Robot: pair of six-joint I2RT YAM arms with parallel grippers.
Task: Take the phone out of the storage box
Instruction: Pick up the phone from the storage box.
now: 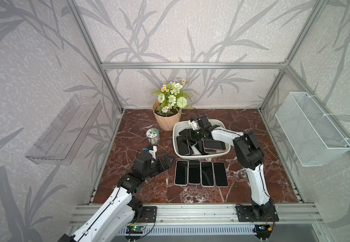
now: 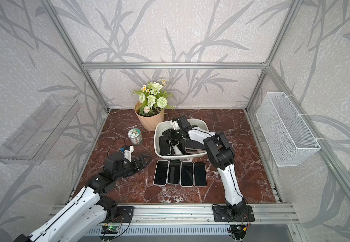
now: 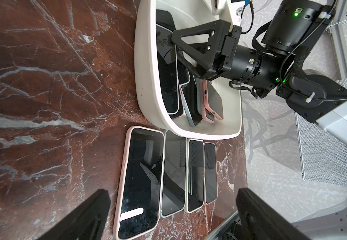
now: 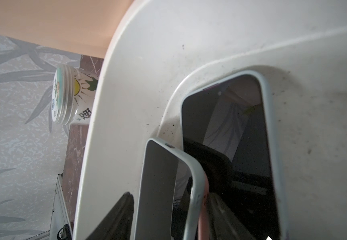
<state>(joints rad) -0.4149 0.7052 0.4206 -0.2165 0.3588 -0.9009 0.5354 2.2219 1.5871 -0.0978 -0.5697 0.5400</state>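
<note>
Far left, the left gripper [image 1: 165,162] hovers above the worktop [image 1: 151,181], jaws spread wide and empty, just left of the row of 4 phones [image 1: 201,173]. Behind that row the storage box [image 1: 203,156] holds a tilted heap of phones [image 1: 187,146], long axes roughly front to back. The right gripper [image 1: 191,135] sits inside it, clearly the farther gripper, with a pale-cased phone [image 4: 162,187] right at its fingers; gripped or not, I cannot tell.

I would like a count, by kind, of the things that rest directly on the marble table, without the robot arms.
Phones lying in a row: 4
Storage box: 1
Flower pot: 1
Round jar: 1
Total: 7
</note>
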